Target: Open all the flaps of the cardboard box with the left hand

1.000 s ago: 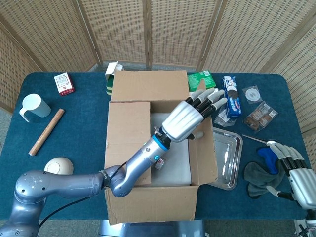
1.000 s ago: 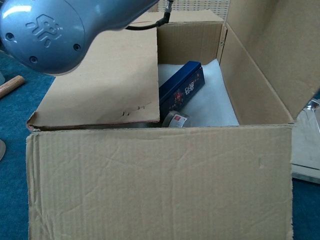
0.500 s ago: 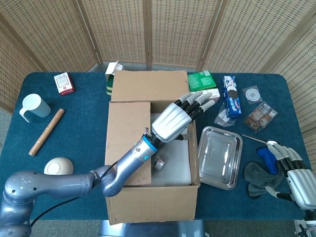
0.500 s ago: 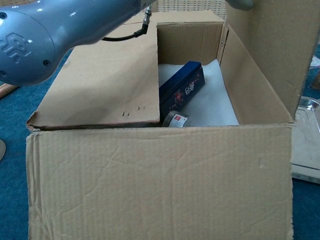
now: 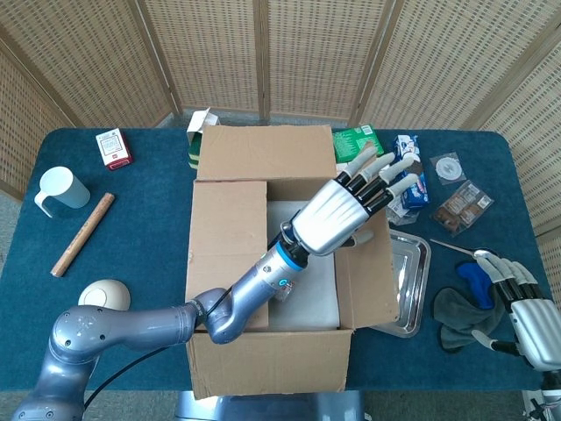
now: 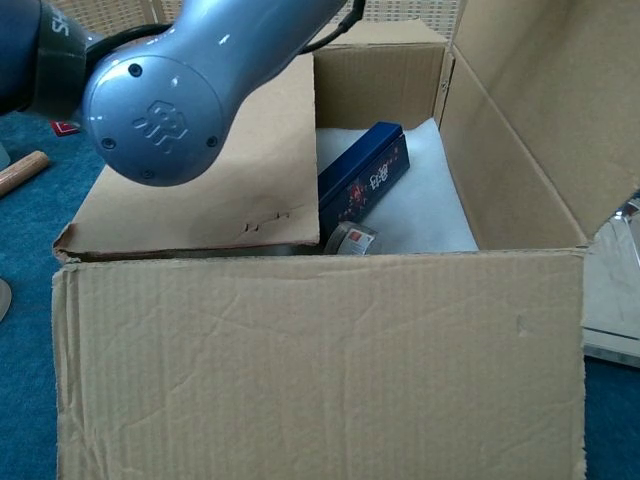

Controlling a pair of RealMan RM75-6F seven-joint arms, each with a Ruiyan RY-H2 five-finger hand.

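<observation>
Cluttered blue table under cardboard box

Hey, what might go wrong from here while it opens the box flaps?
The right flap leans out over the metal tray; pushed further, it may shove the tray. The left flap lies flat over the box, and the left hand is across the opening from it, so swinging back could snag an edge.

Staged lab/test setup indicated: blue cloth-covered table enclosed by folding woven-wicker screen panels, scattered with unrelated props: white plastic mug, wooden stick, steel tray, packaged snacks
</observation>
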